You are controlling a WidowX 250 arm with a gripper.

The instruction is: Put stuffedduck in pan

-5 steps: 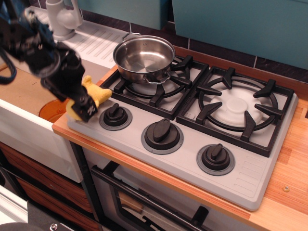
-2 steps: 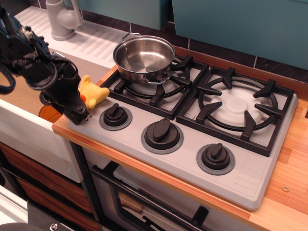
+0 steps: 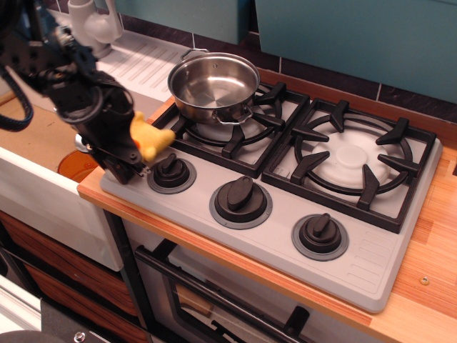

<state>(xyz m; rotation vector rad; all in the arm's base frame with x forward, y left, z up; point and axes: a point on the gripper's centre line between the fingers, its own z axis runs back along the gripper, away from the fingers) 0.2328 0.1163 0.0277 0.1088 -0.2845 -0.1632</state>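
The stuffedduck is a small yellow plush with an orange beak. It sits at the front left corner of the stove, just left of the leftmost knob. My black gripper comes in from the upper left and stands right against the duck's left side, hiding part of it. Its fingertips reach down to the stove top. The jaws are closed on the duck and hold it. The pan, a shiny steel pot, stands empty on the back left burner, up and to the right of the duck.
Three black knobs line the front of the grey stove. The right burner grate is bare. A sink with a grey faucet lies to the left. An orange disc lies by the counter edge.
The gripper has closed its jaws on the duck. The duck has shifted a little to the right, toward the leftmost knob.
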